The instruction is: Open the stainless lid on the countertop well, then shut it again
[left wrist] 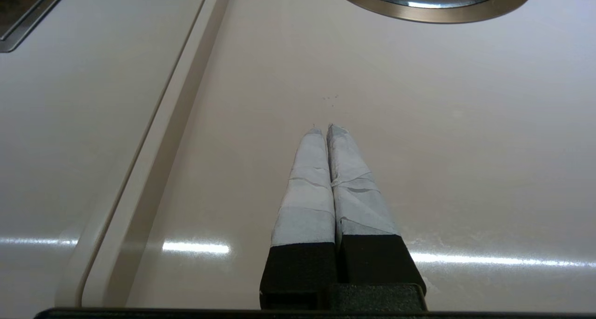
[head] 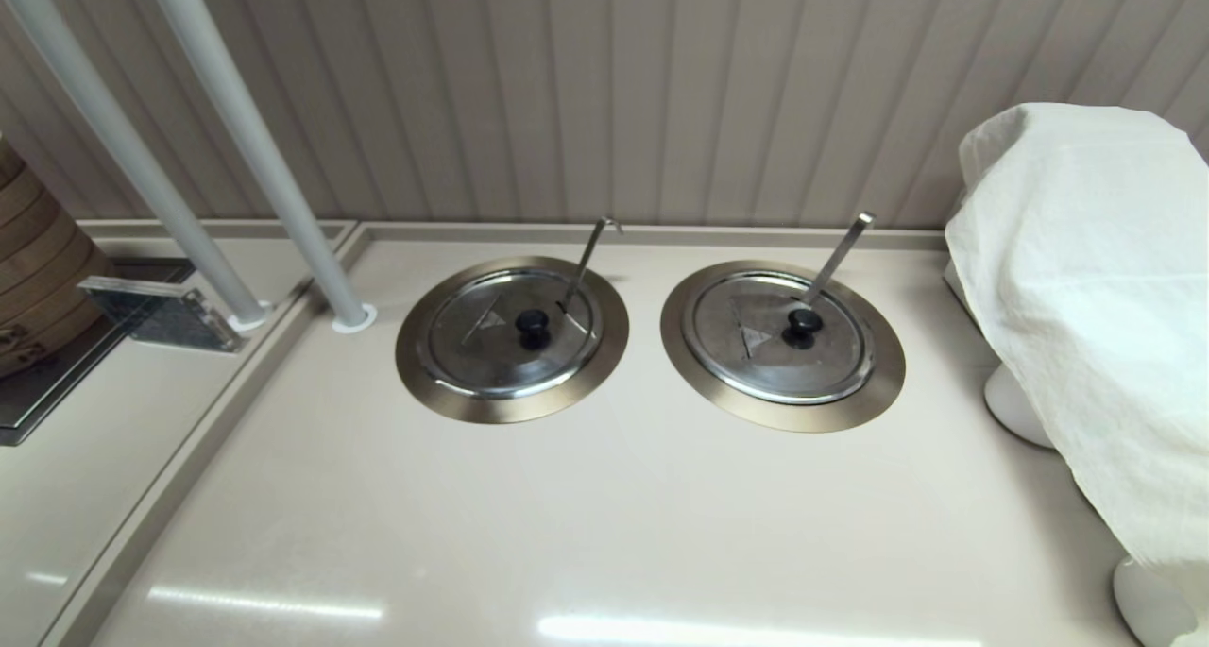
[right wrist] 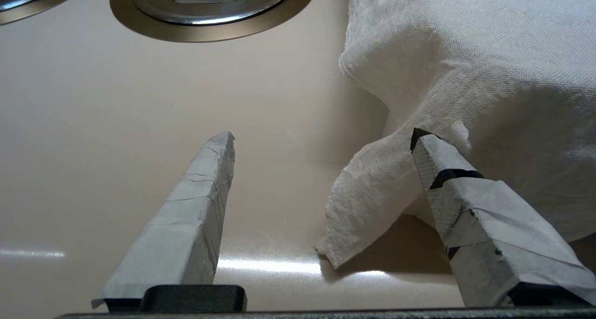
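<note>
Lid (head: 511, 334): seated shut in the left-hand well (head: 422, 379), black knob (head: 532, 323) at centre, hooked rod (head: 589, 253) rising through the notch on the far side of the knob.
Left gripper (left wrist: 325, 129): jaws pressed together, empty; the well's ring is seen ahead and to the right, well apart.
Right gripper (right wrist: 321, 139): jaws spread, empty, beside the white cloth (head: 1086, 307), facing the twin lid (right wrist: 209, 2).
Nearer arm: judged the left.
Views: neither arm is shown from the head; the knob is hidden from the left wrist.

Shiny steel lid (head: 510, 331), black knob (head: 532, 322), bronze ring (head: 420, 383), white cloth (head: 1086, 297).
</note>
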### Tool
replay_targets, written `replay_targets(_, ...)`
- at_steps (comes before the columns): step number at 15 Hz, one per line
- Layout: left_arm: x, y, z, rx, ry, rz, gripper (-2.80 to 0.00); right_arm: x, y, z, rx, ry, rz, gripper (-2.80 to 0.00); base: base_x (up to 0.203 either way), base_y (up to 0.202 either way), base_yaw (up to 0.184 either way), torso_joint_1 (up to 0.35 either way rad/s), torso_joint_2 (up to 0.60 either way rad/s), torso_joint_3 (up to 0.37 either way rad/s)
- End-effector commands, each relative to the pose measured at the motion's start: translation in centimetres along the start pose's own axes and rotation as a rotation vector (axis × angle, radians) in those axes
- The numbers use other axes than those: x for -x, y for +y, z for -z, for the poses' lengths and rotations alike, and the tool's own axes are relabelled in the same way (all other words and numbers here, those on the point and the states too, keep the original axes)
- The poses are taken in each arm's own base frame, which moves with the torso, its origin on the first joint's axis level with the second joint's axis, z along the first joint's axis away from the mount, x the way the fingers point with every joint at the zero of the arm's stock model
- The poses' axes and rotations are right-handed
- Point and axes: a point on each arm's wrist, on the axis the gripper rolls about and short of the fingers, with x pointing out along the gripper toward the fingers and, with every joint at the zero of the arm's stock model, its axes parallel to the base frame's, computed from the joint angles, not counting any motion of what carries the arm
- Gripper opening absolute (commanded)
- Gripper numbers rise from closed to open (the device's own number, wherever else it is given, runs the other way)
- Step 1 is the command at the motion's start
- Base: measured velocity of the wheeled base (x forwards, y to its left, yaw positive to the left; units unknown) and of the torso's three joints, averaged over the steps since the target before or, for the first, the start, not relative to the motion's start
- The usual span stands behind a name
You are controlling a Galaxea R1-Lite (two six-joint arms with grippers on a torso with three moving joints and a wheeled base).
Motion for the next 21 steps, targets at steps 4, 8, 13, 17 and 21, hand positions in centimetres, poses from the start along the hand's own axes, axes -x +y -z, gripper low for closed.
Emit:
replay_targets(4, -0.03, 0.0, 0.04, 0.0, 0.004, 0.0, -2.8, 0.0, 0.0, 0.01, 0.0, 0.0, 0.0, 0.0, 0.0, 0.0, 0.0, 0.0, 0.0, 0.0)
replay_targets(8, -0.03, 0.0, 0.03, 0.0, 0.003, 0.0, -2.8, 0.0, 0.0, -0.01, -0.001, -0.001, 0.0, 0.0, 0.0, 0.0, 0.0, 0.0, 0.0, 0.0)
replay_targets(13, -0.03, 0.0, 0.02, 0.0, 0.003, -0.001, -2.8, 0.0, 0.0, -0.01, -0.001, -0.001, 0.0, 0.0, 0.0, 0.0, 0.0, 0.0, 0.0, 0.0)
replay_targets(17, -0.03, 0.0, 0.04, 0.001, 0.004, -0.001, -2.8, 0.0, 0.0, -0.01, 0.0, -0.001, 0.001, 0.0, 0.0, 0.0, 0.0, 0.0, 0.0, 0.0)
replay_targets(21, -0.03, 0.01, 0.02, 0.003, 0.003, -0.003, -2.8, 0.0, 0.01, 0.04, 0.017, 0.001, -0.006, 0.0, 0.0, 0.0, 0.0, 0.0, 0.0, 0.0)
